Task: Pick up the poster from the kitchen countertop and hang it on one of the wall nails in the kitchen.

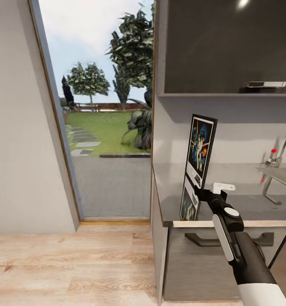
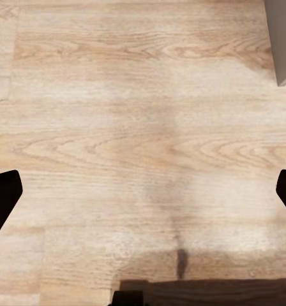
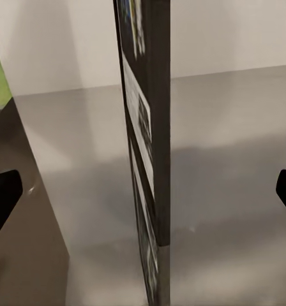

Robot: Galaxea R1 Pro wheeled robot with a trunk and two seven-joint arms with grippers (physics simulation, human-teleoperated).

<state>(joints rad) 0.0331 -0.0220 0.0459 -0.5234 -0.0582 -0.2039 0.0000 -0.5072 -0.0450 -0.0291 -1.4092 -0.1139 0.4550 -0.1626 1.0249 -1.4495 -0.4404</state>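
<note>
Poster (image 1: 199,149) upright, lower edge behind right claw (image 1: 199,192)

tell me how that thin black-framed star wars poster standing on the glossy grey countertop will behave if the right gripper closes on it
The flat black-framed Star Wars poster stands upright on its narrow bottom edge, so a sideways nudge would probably tip it. Its straight edge suggests it is stiff, not floppy. The glossy grey countertop looks slick, so it may slide. The right gripper looks open.

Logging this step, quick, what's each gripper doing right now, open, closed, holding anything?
Left gripper: open, empty, over the wooden floor.
Right gripper: open, fingers either side of the poster, not closed on it.
</note>
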